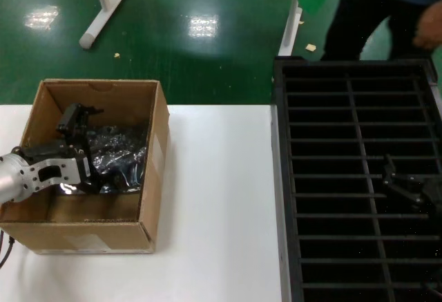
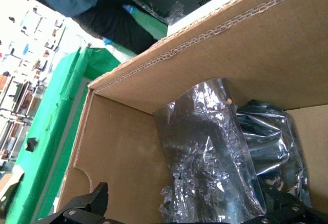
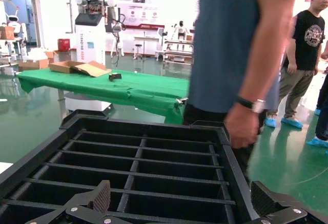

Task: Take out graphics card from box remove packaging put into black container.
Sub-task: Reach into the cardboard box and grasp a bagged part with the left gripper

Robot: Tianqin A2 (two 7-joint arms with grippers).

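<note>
Head view
- box (image 1: 148, 177): open-topped on white surface (image 1: 221, 198), at robot's left; walls upright, so access only from above.
- left tool (image 1: 81, 126): reaching down inside box from the left, over the packaging (image 1: 121, 151); looks positioned for a top-down pick.
- graphics card: presumably still bagged in box; board itself not distinguishable here.
- black container (image 1: 359, 177): at right, just beside surface edge, slots open upward to take the card.
- right tool (image 1: 404, 184): hovering over container slots, well apart from box; likely parked at drop zone.

Left wrist view
- packaging (image 2: 210, 157): crinkled silver bag, one end standing up against box wall (image 2: 266, 55), rest sagging to floor of box.
- left tool (image 2: 179, 211): fingers (image 2: 89, 203) spread wide, one either side of bag's lower edge; released, nothing gripped yet.
- card: dark patch under bag near far corner, can't confirm.
- judgement: bag leaning upright offers an edge to pinch; slippery film may slide out.

Right wrist view
- right tool (image 3: 179, 208): fingers (image 3: 97, 198) apart, empty, just above black container (image 3: 143, 162).
- bystander (image 3: 241, 55): standing just behind container's far rim, hand near it; keep clear.
</note>
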